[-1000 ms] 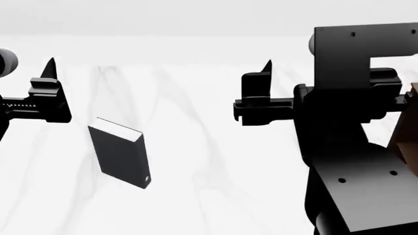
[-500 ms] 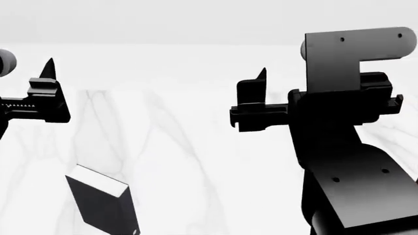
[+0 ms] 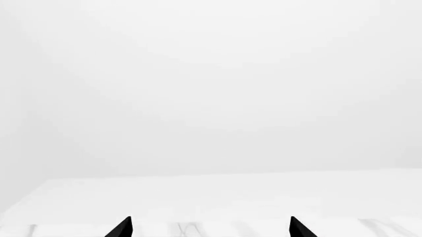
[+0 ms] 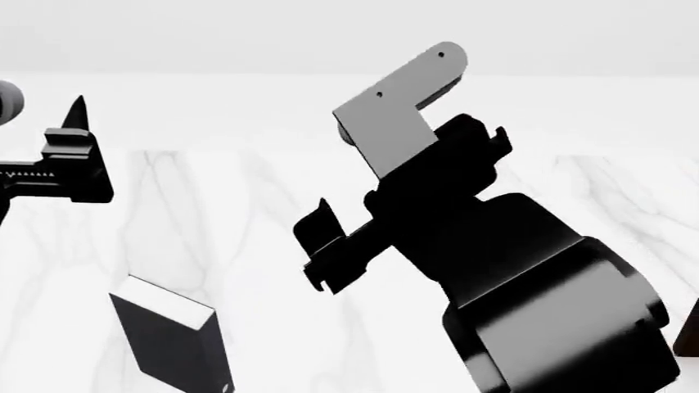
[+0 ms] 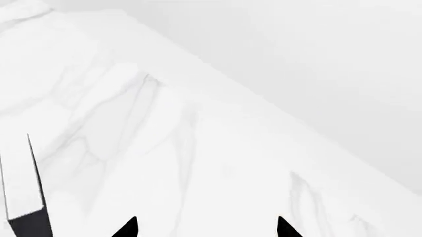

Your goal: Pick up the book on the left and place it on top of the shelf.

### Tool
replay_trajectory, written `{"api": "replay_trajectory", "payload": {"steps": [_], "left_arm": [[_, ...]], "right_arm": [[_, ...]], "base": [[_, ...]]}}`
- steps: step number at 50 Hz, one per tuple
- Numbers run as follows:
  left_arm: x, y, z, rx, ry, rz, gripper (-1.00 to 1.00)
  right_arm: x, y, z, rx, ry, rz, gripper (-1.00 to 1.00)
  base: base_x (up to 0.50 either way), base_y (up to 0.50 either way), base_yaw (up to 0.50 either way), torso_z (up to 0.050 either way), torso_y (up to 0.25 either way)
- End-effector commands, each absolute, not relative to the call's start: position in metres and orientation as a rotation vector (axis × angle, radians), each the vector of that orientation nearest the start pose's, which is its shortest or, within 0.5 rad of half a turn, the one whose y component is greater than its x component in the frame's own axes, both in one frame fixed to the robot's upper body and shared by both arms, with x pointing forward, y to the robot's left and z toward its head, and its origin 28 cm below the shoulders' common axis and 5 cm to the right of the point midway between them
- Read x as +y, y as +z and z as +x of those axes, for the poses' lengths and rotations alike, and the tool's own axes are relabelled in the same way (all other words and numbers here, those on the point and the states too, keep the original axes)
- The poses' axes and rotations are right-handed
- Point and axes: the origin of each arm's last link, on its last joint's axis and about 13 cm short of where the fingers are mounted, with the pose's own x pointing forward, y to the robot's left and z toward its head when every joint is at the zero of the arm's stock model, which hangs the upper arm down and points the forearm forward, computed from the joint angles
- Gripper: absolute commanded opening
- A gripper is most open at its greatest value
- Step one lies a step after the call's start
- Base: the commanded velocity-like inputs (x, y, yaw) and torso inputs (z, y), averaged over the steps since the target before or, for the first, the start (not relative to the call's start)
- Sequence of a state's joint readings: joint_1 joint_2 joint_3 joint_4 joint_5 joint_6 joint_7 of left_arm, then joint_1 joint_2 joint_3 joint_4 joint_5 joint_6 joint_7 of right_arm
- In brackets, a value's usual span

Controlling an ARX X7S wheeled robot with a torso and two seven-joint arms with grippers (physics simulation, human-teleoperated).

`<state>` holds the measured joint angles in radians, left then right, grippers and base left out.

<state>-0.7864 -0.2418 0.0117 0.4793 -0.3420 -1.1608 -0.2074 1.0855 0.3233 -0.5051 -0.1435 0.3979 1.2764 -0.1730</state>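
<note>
The black book (image 4: 169,340) with white page edges lies on the white marble table (image 4: 273,246) at the head view's lower left. Its corner also shows in the right wrist view, book (image 5: 29,226), off to one side of the fingers. My right gripper (image 4: 326,246) hangs tilted over the table's middle, right of and above the book; it is open (image 5: 206,229) with only marble between its fingertips. My left gripper (image 4: 74,147) is held high at the far left, open (image 3: 209,229) and empty. A dark brown sliver of the shelf (image 4: 690,332) shows at the right edge.
The marble table's far edge (image 3: 218,177) meets a plain pale wall. My right forearm (image 4: 546,303) fills the lower right of the head view and hides the table behind it.
The book slid lower in the head view a second ago. Since then the right arm has rolled over and swung left and down toward the book. The left arm stayed put.
</note>
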Motion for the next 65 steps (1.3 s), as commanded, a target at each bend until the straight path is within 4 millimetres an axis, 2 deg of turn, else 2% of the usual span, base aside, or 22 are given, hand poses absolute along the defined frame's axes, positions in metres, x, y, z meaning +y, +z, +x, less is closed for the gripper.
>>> {"api": "replay_trajectory", "payload": {"steps": [1, 7, 16, 34, 53, 55, 65], "left_arm": [[0.237, 0.238, 0.285, -0.088, 0.044, 0.057, 1.0], [0.237, 0.237, 0.285, -0.086, 0.043, 0.055, 1.0], [0.238, 0.236, 0.286, -0.083, 0.044, 0.055, 1.0], [0.238, 0.234, 0.286, -0.077, 0.044, 0.059, 1.0], [0.238, 0.234, 0.285, -0.078, 0.042, 0.06, 1.0], [0.239, 0.234, 0.285, -0.079, 0.043, 0.061, 1.0], [0.239, 0.235, 0.286, -0.079, 0.041, 0.063, 1.0]], "right_arm": [[-0.086, 0.234, 0.342, 0.371, 0.708, -0.526, 1.0], [-0.078, 0.228, 0.341, 0.414, 0.85, -0.525, 1.0], [-0.07, 0.22, 0.345, 0.425, 0.913, -0.518, 1.0], [-0.055, 0.21, 0.354, 0.438, 0.952, -0.505, 1.0], [-0.027, 0.185, 0.372, 0.456, 0.989, -0.498, 1.0], [-0.02, 0.175, 0.377, 0.477, 0.998, -0.504, 1.0], [-0.007, 0.16, 0.389, 0.498, 1.021, -0.496, 1.0]], "base": [[0.0, 0.0, 0.0, 0.0, 0.0], [0.0, 0.0, 0.0, 0.0, 0.0], [0.0, 0.0, 0.0, 0.0, 0.0], [0.0, 0.0, 0.0, 0.0, 0.001], [0.0, 0.0, 0.0, 0.0, 0.0], [0.0, 0.0, 0.0, 0.0, 0.0], [0.0, 0.0, 0.0, 0.0, 0.0]]}}
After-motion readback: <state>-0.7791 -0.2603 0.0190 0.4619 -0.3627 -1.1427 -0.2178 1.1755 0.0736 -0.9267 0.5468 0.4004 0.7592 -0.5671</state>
